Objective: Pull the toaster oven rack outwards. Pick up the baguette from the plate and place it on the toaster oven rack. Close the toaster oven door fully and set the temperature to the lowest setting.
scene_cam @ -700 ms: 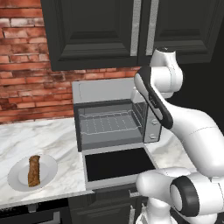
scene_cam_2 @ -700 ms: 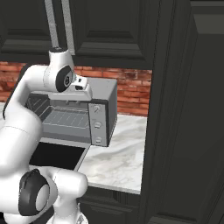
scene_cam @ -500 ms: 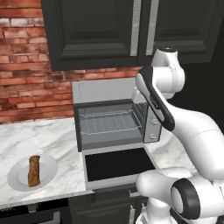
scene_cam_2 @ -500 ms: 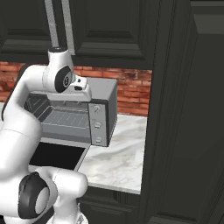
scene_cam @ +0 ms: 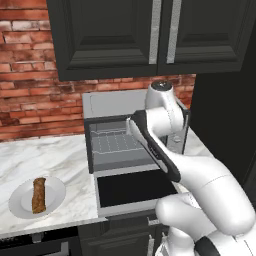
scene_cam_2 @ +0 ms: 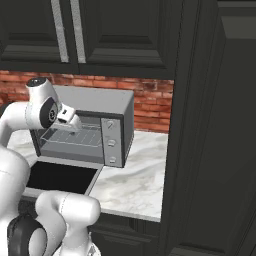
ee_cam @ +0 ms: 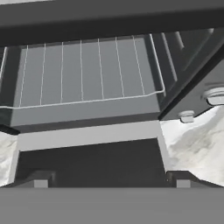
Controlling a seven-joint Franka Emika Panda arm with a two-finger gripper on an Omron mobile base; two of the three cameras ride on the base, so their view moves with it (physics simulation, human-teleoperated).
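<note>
The toaster oven [scene_cam: 107, 103] stands on the counter with its toaster oven door [scene_cam: 132, 186] folded down flat, dark glass facing up. The wire toaster oven rack [ee_cam: 87, 72] sits inside the cavity, its front edge at the opening. My gripper [ee_cam: 109, 181] hovers above the lowered door, facing the cavity, open with nothing between its fingertips [ee_cam: 41, 179]. From the right, the gripper [scene_cam_2: 74, 126] hangs in front of the oven's upper opening. The brown baguette [scene_cam: 38, 194] lies on the white plate [scene_cam: 20, 204] at the counter's front left, well away from the gripper.
Three round knobs [scene_cam_2: 112, 143] line the oven's right panel; two of them [ee_cam: 214, 95] show at the right of the hand view. Dark cabinets [scene_cam: 150, 35] hang above and a tall dark cabinet [scene_cam_2: 215, 125] stands to the right. Marble counter [scene_cam_2: 135, 170] lies beside the oven.
The hand has come down and to the left, from level with the oven's top to the front of its opening. Oven, door, plate and baguette have not moved.
</note>
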